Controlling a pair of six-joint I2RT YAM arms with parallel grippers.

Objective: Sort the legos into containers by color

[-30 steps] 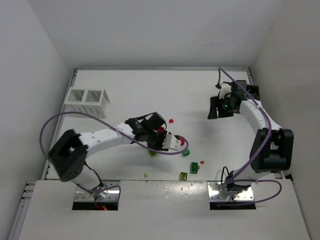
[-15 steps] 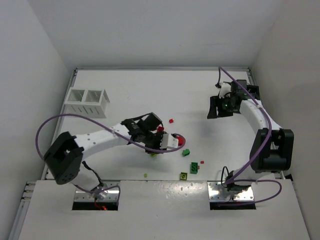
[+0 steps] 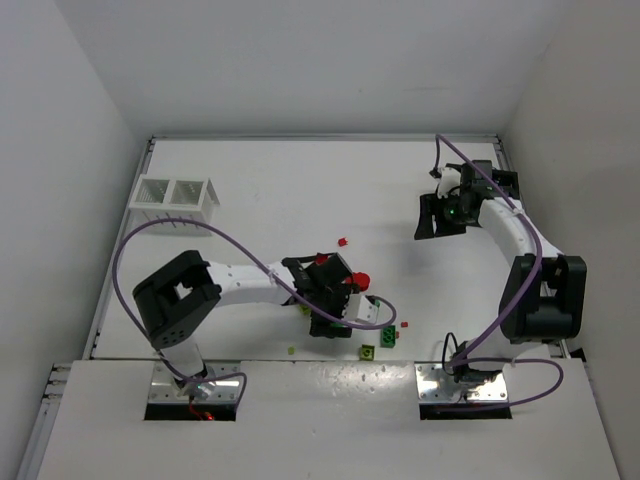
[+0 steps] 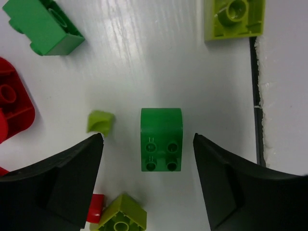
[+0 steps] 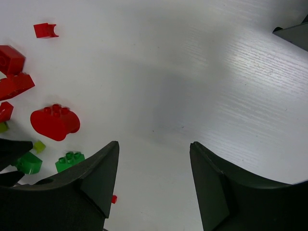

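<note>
**A:** What changed in the last second?

**B:** The left arm (image 3: 240, 285) folded inward. It carried the left end effector (image 4: 147, 138) nearer, away from the red pieces (image 5: 17, 84). The jaws now stand wide on either side of a green brick (image 4: 161, 139) and touch neither side of it.

**A:** And the other arm?

**B:** The right end effector (image 5: 154, 147) has not moved. It is spread wide over bare tabletop (image 5: 202, 72) and holds nothing.

**A:** Where are the legos (image 3: 375, 335)?

**B:** Loose on the tabletop, toward its near edge. There is a flat round red piece (image 3: 360, 281), a yellow-green brick (image 4: 234, 17) and a second green brick (image 4: 42, 26). The white bin (image 3: 177, 202) sits far to the left, well apart from them.

**A:** And the room?

**B:** A glossy white tabletop with plain white walls (image 3: 300, 60) on three sides. A dark seam (image 4: 255, 96) runs just beside the bricks.
</note>
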